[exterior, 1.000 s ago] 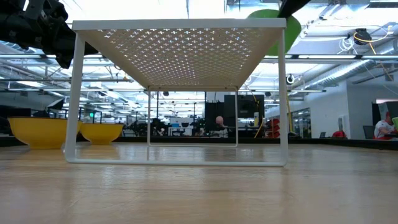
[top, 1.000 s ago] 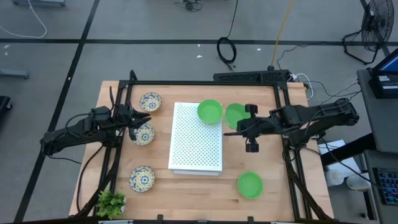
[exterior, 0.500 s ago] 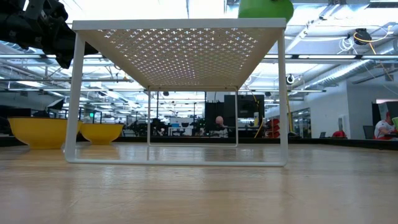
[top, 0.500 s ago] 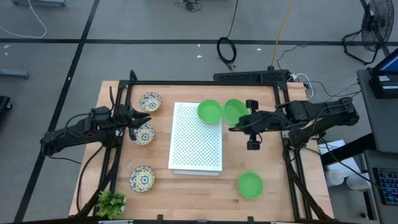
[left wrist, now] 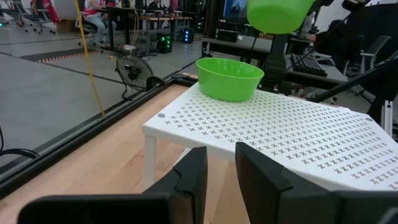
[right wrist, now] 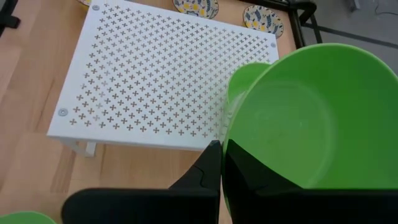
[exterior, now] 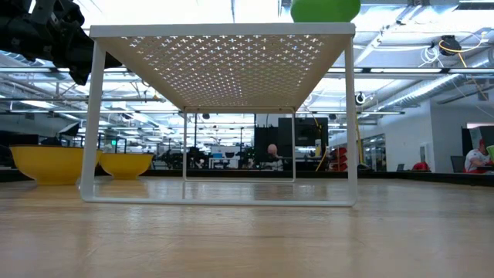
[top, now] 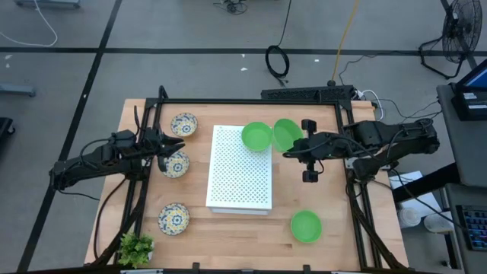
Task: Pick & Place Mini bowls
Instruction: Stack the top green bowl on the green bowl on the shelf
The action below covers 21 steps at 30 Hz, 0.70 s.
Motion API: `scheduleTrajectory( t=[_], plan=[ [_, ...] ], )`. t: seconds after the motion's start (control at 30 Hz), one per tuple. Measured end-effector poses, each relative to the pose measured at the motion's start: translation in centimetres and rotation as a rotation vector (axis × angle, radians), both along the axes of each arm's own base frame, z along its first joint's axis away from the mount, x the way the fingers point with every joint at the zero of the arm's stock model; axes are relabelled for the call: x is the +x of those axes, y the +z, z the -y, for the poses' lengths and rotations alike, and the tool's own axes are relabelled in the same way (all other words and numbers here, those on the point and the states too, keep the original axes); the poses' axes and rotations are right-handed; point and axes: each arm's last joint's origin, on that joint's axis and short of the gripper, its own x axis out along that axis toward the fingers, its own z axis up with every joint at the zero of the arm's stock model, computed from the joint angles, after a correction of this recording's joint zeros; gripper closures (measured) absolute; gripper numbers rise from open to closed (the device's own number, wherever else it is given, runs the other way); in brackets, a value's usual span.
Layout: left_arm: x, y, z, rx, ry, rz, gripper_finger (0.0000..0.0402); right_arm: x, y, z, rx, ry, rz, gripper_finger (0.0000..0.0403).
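R gripper (top: 291, 154) holds 1 of 3 green bowls (top: 287, 135).

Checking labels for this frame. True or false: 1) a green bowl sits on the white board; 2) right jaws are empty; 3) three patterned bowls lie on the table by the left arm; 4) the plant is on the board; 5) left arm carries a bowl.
1) A plain green round bowl sits on the white perforated rectangular board: true.
2) False: the right gripper has its jaws shut on a second green bowl, held in the air.
3) Three cream patterned bowls lie on the wooden table on the left arm's side: true.
4) False: the small leafy plant stands at the table's corner.
5) False: the left gripper holds nothing.
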Motion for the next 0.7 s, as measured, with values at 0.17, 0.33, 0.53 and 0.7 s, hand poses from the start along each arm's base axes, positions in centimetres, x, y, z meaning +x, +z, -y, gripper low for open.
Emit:
scheduleTrajectory(
  t=[0.17, 0.33, 0.53, 0.7],
  plan=[
    [0.0, 0.0, 0.0, 0.0, 0.0, 0.0, 0.0314, 0.0, 0.0, 0.0, 0.014, -0.014, 0.003, 0.0403],
    [0.0, 0.0, 0.0, 0.0, 0.0, 0.0, 0.0314, 0.9, -0.2, 0.2, 0.018, -0.018, 0.019, 0.0403],
    [0.0, 0.0, 0.0, 0.0, 0.0, 0.0, 0.0314, 2.5, -1.1, 1.5, 0.023, -0.029, -0.014, 0.0403],
    [0.0, 0.0, 0.0, 0.0, 0.0, 0.0, 0.0314, 4.0, -2.0, 3.0, 0.038, -0.031, -0.045, 0.0403]
  ],
)
